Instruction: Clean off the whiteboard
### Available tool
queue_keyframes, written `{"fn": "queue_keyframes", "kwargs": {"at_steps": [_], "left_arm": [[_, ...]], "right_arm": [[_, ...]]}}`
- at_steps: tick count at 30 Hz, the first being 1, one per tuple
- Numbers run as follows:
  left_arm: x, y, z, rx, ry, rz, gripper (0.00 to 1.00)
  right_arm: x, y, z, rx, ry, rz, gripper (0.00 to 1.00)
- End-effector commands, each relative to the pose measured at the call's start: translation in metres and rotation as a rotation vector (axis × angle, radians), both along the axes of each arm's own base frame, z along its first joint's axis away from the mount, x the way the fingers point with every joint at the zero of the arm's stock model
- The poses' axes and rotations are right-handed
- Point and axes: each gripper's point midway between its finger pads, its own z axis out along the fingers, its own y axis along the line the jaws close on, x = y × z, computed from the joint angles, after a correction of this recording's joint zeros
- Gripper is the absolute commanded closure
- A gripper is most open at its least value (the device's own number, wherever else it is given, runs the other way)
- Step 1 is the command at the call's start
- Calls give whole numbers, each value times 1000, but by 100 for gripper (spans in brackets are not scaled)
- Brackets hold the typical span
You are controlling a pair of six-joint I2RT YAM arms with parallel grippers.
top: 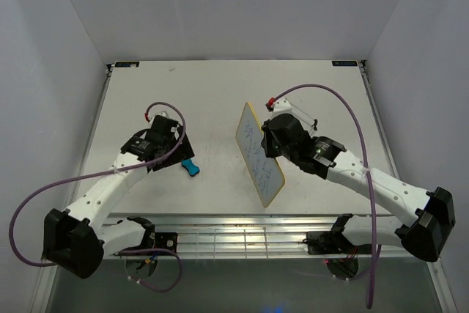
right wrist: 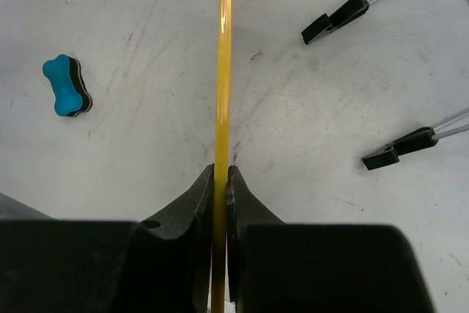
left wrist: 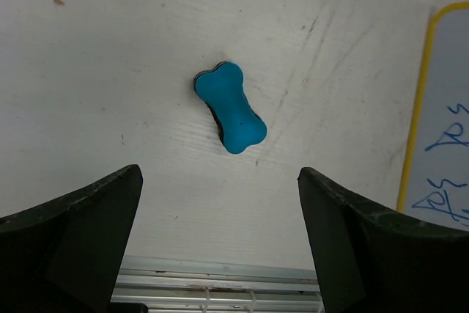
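So the whiteboard [top: 259, 153] is stood in the middle of the surface [top: 205, 93], yellow edge pinched by the right tool [right wrist: 220, 181], blue scribbles not wiped yet. The left tool [left wrist: 218, 181] is spread wide over the blue eraser [left wrist: 231, 108]. Pickup step, looks like: eraser needs to be straddled, then squeezed across its narrow waist.

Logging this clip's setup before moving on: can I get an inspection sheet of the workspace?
Surface: white table, scuffed, with faint marks.
Job's things: whiteboard held up by its edge, blue scribbles unwiped; blue eraser lying on the table left of it, untouched.
Clutter: metal-rod stand with black feet, right of the whiteboard.
Grippers: left gripper open above the eraser; right gripper shut on the whiteboard's yellow frame.
Cables: purple cables loop off both arms.
Surroundings: plain white walls.
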Motion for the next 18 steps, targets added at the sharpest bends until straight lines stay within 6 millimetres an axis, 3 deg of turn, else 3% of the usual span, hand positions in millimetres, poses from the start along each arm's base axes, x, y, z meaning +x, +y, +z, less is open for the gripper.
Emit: {"fn": "queue_keyframes", "kwargs": {"at_steps": [1,12,18], "left_arm": [[-9,-9,-16,-30,91,49,2],[-15,-16,-67,98,196,179,4],[-2,-15,-82,139,202,237,12]], "right_arm": [[7,-10,28,58,-147,-136,92],[-8,-16,22,15,-187,9,92],[-18,-1,9,60,-160,125,92]]}}
